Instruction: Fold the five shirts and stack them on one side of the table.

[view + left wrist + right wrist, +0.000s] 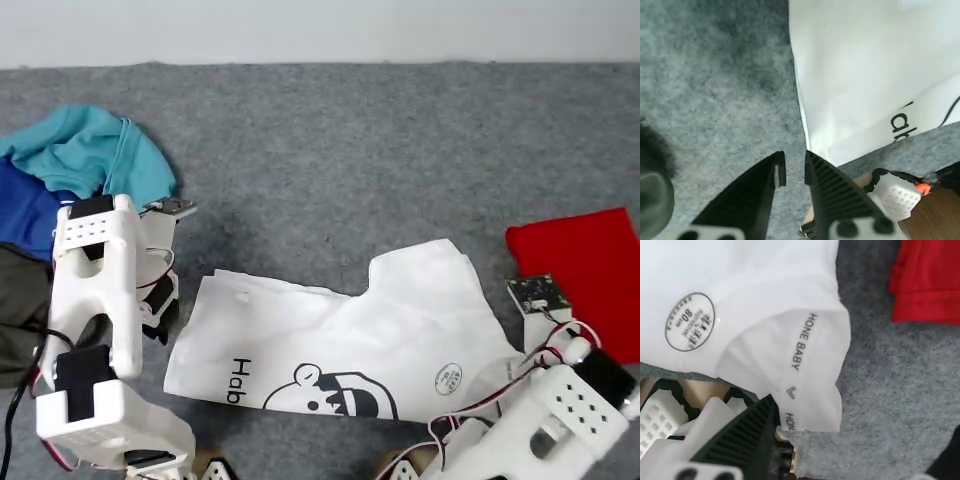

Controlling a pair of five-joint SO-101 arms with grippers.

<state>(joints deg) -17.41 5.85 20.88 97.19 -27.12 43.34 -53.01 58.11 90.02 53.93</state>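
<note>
Lying: one white shirt [340, 335], one red shirt [585, 270], seemingly three-shirt pile [85, 155].

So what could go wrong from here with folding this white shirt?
The left gripper hangs over the grey mat just beside the white shirt, jaws only narrowly apart; closing there may miss the edge. The shirt's neck reaches the mat's front edge beside an arm's base, so it could snag when pulled. The folded red shirt lies close by; a wide drag might disturb it.
</note>
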